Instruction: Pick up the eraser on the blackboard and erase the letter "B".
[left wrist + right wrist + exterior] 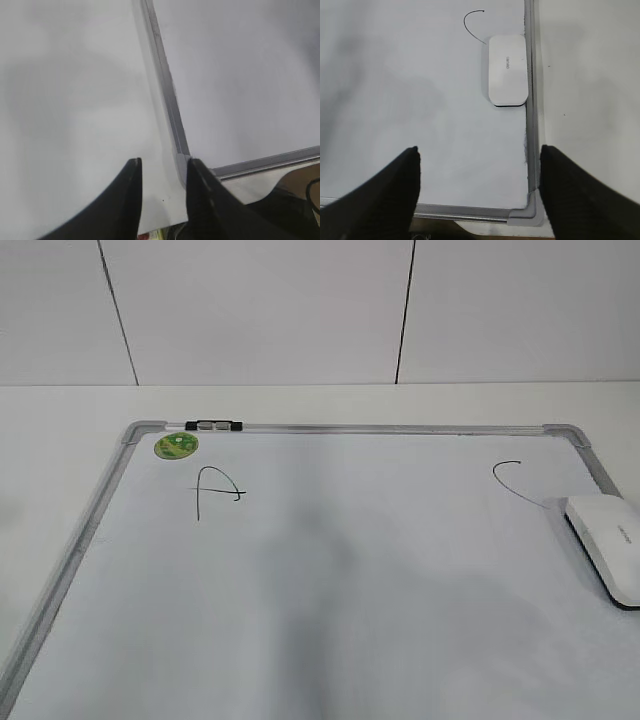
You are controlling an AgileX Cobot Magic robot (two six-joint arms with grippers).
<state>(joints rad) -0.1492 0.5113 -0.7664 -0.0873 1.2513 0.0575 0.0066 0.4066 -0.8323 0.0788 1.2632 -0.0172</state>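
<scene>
The blackboard (350, 580) is a white dry-erase board with a silver frame, lying flat on the table. The white eraser (605, 545) lies on it against the right frame edge, just below the curved "C" stroke (515, 482). A black "A" (215, 490) is at the far left. No letter "B" shows in any view; the board between "A" and "C" is blank. My right gripper (480, 149) is open and empty above the board's near right corner, with the eraser (507, 69) ahead of it. My left gripper (163, 161) is open and empty over the board's near left corner (182, 160).
A round green sticker (175, 446) and a small black-and-silver clip (214, 425) sit at the board's far left corner. White table (60, 440) surrounds the board, with a white wall behind. Neither arm shows in the exterior view.
</scene>
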